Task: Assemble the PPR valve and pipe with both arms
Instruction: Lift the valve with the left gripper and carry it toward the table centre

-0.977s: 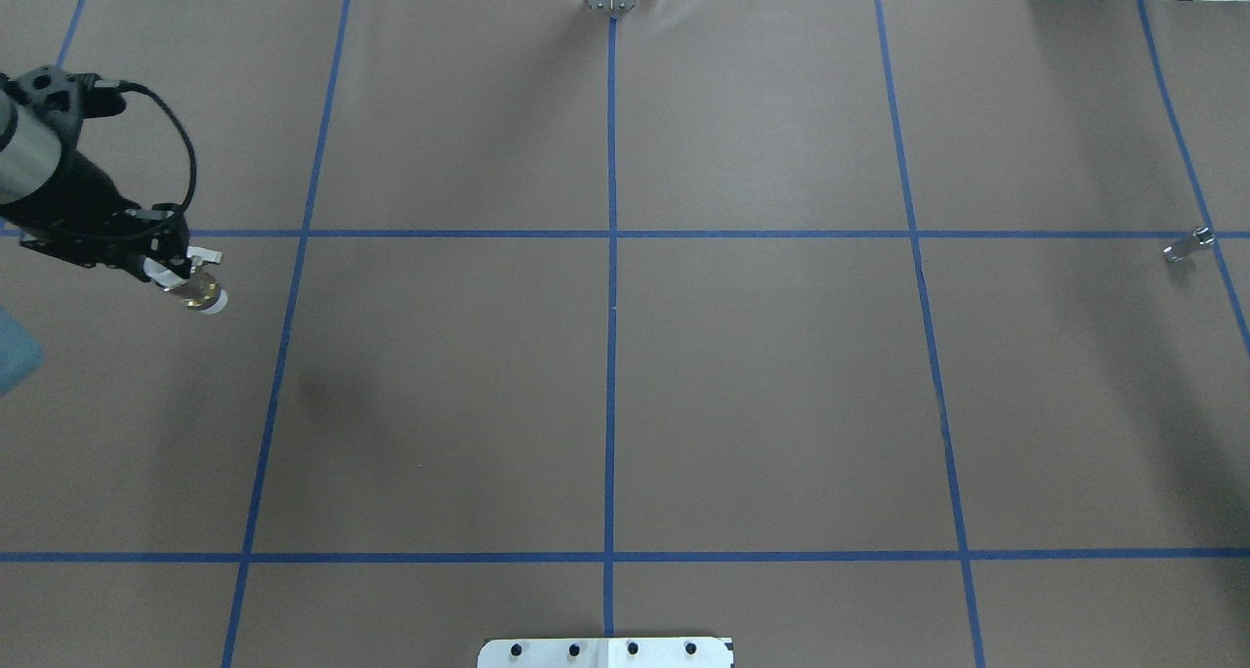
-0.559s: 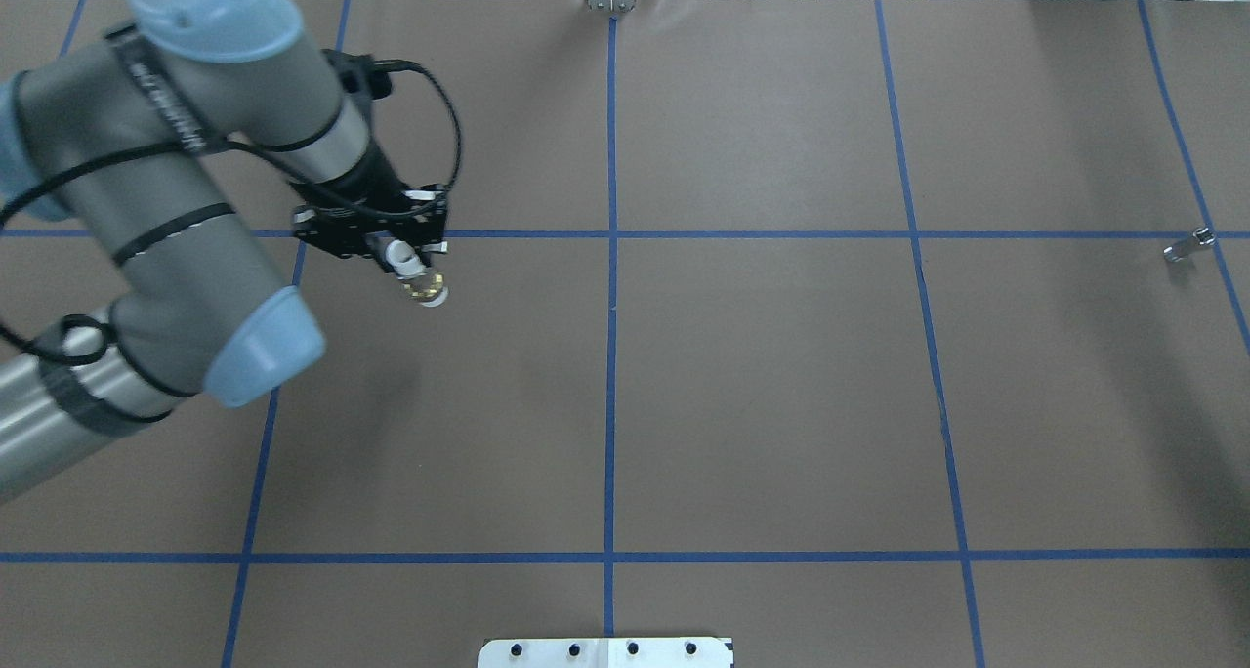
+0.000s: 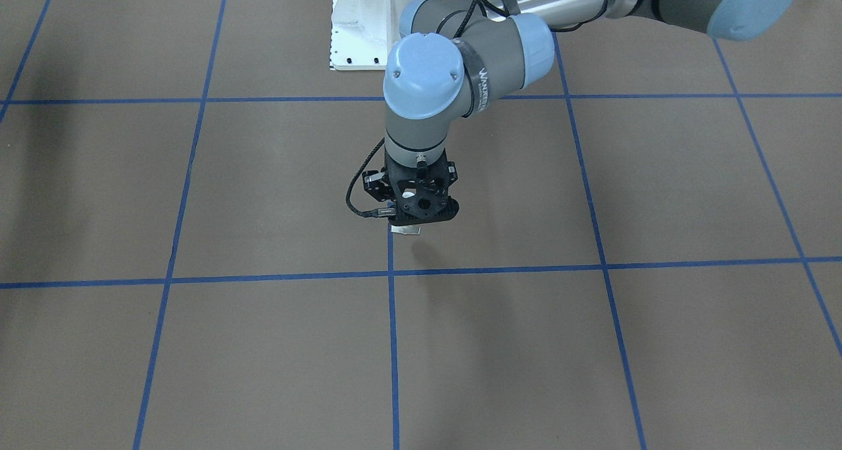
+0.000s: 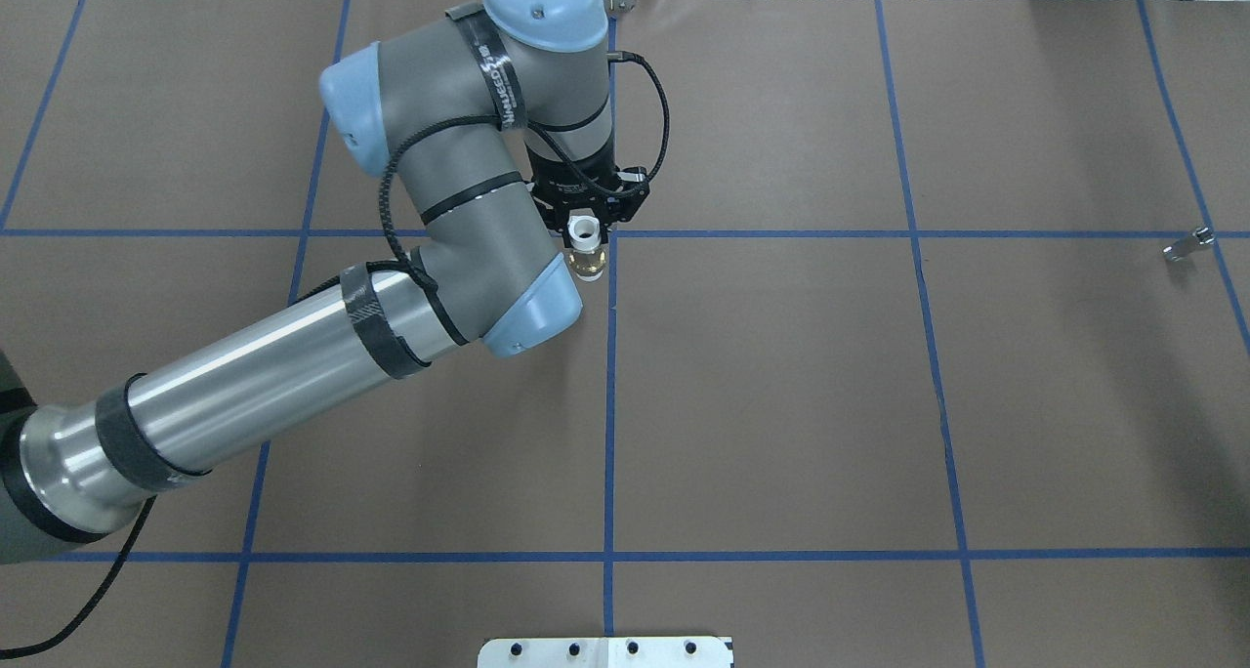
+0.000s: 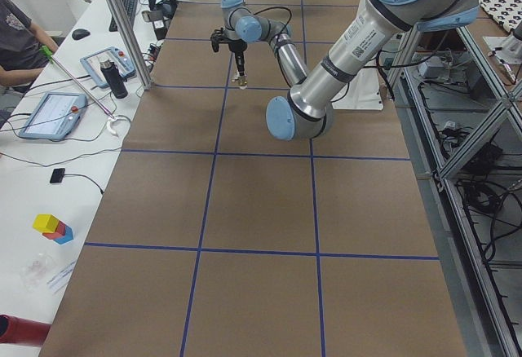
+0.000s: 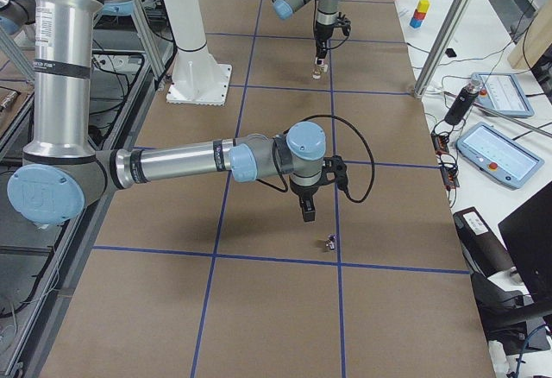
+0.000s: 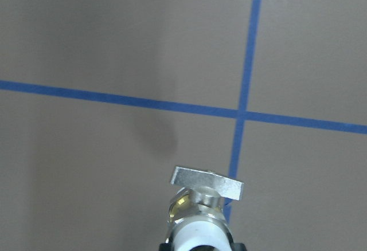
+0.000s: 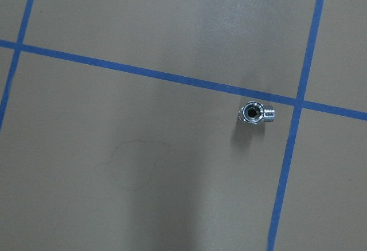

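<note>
My left gripper is shut on the PPR valve and holds it above the table's centre line, by the tape crossing. The left wrist view shows the valve close up: white collar, brass middle, flat silvery lever on top. From the front, the gripper hides most of the valve. The pipe, a short shiny silver piece, lies on the table at the far right, beside a tape crossing, with its open end showing in the right wrist view. My right gripper hovers near the pipe; I cannot tell its state.
The brown table cover carries a grid of blue tape lines. The white pedestal base stands at the robot's side of the table. Tablets and a bottle sit on the operators' desk, and an upright metal post stands at its edge.
My left arm has swung right with the valve in its gripper, from the table's far left to the centre line. The pipe has not moved.
</note>
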Robot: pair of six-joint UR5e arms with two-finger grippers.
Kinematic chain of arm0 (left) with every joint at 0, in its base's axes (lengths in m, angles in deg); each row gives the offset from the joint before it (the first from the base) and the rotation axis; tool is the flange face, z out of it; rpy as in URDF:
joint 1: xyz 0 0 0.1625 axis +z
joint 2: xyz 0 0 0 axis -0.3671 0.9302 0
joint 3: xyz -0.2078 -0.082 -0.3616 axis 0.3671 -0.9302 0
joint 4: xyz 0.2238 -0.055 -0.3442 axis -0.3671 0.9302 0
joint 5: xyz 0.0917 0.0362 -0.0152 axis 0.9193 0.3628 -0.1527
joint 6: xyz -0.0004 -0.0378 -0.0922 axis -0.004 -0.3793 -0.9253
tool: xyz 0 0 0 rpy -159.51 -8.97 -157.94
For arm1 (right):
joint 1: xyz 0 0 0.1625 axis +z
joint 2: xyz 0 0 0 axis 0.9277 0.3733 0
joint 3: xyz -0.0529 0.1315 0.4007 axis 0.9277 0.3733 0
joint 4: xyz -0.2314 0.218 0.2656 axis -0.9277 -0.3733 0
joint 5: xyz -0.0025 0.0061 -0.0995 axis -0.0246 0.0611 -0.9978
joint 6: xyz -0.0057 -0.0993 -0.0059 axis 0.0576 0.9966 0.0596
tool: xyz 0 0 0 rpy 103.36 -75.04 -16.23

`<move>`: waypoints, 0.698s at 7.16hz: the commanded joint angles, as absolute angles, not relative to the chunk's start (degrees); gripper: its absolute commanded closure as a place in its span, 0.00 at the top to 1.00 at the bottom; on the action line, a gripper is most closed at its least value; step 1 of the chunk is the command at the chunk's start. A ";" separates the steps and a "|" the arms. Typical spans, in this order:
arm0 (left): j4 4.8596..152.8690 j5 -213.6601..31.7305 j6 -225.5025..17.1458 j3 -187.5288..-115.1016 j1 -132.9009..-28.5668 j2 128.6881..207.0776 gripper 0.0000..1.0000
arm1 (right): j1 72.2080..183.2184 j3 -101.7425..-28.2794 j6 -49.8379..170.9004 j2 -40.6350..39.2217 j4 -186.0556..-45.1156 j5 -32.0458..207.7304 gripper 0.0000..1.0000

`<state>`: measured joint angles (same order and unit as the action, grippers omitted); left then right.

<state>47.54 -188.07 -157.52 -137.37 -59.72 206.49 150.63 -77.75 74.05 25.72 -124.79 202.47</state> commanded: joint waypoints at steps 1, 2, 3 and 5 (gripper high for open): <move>48.89 -186.42 -158.18 -134.18 -57.31 207.79 0.00 | 150.44 -77.66 73.96 25.73 -124.88 202.46 1.00; 49.07 -186.33 -160.44 -134.17 -56.35 207.88 0.00 | 150.44 -77.66 73.96 25.73 -124.88 202.54 1.00; 49.16 -186.33 -160.55 -134.17 -56.34 208.23 0.00 | 150.35 -77.66 73.96 25.73 -124.88 202.46 1.00; 49.16 -186.24 -160.20 -134.17 -56.34 208.32 0.00 | 150.17 -77.57 73.96 25.73 -124.88 202.46 1.00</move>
